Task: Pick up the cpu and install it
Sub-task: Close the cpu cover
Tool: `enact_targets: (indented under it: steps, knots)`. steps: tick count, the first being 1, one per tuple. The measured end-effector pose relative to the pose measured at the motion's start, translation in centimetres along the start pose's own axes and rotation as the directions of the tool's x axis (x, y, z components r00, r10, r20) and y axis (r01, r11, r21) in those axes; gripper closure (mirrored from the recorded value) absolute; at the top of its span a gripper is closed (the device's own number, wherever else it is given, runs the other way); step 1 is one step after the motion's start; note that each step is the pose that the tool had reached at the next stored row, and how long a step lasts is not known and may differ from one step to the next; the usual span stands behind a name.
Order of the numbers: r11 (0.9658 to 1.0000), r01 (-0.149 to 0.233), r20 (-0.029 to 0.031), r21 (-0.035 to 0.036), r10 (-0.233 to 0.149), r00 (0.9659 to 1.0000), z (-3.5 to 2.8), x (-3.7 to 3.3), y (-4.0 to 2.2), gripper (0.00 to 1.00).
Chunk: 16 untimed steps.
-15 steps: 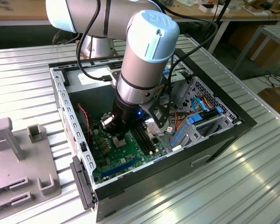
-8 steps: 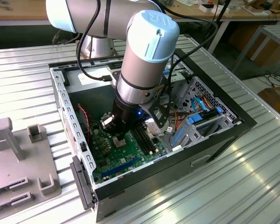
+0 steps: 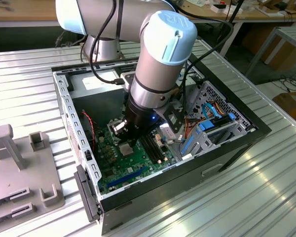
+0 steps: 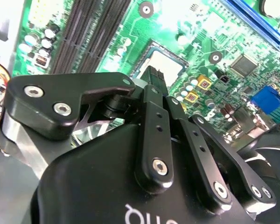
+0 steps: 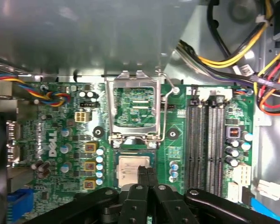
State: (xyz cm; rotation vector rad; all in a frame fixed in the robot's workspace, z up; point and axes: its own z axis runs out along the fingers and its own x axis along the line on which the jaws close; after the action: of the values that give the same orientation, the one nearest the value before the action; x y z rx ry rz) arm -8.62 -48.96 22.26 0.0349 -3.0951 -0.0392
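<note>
First wrist view: cpu (image 5: 129, 169) sat flat in the motherboard (image 5: 70, 126) socket, retention frame (image 5: 133, 103) flipped up just beside it. Hand (image 5: 146, 173) had its fingers together, tips at the cpu's edge. Exterior view: arm (image 3: 163, 74) reached down into the open case (image 3: 222, 158) on the desk (image 3: 266, 197).

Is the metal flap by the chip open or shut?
Open. The metal flap is swung back off the socket, leaving the silver cpu uncovered.
</note>
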Motion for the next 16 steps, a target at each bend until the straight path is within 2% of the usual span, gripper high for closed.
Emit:
enact_targets:
  steps: [3,6,8,10,11,13,14,16]
  knots:
    - [1.0,0.008,-0.0003,0.0005,-0.008,1.0,-0.02,-0.22,-0.01,0.89]
    - [0.998,0.063,-0.0017,0.0029,-0.063,0.998,-0.01,-0.22,0.0,0.89]
    - [0.9947,0.103,-0.003,0.0046,-0.103,0.9947,-0.02,-0.22,0.0,0.89]
    - [0.9936,0.113,-0.0023,0.0055,-0.113,0.9936,-0.13,-0.23,0.0,0.89]
    - [0.9935,0.114,-0.0008,0.0056,-0.114,0.9935,-0.43,-0.23,0.02,0.89]
    - [0.9934,0.114,0.004,0.0062,-0.114,0.9934,-1.49,-0.21,0.08,0.89]
    - [0.9934,0.114,0.0057,0.0065,-0.114,0.9934,-1.75,-0.2,0.09,0.89]
    - [0.9927,0.12,0.0081,0.0067,-0.12,0.9927,-1.84,-0.2,0.1,0.89]
